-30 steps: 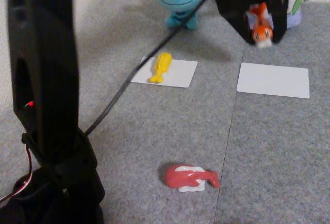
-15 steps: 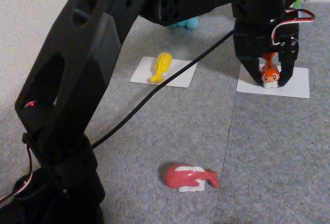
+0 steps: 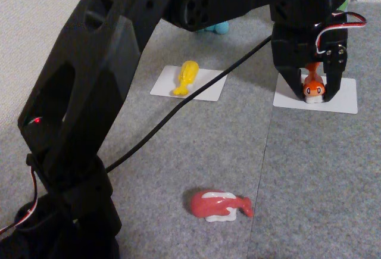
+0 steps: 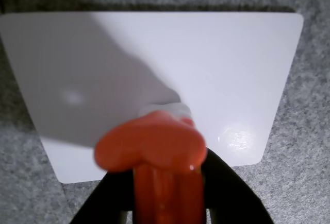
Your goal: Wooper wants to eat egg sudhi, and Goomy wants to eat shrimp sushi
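Your black arm (image 3: 107, 92) reaches over the grey bench (image 3: 196, 152), and under the pincer (image 3: 312, 92) lies the right white card (image 3: 342, 99). In the fixed view the left white card (image 3: 208, 86), with the egg sudhi (image 3: 186, 77) on it, is left of the pincer, and the pink-red figure (image 3: 219, 205) lies nearer the camera. The pincer holds the shrimp sushi (image 3: 313, 87) between its two fingers, its white underside touching the card.
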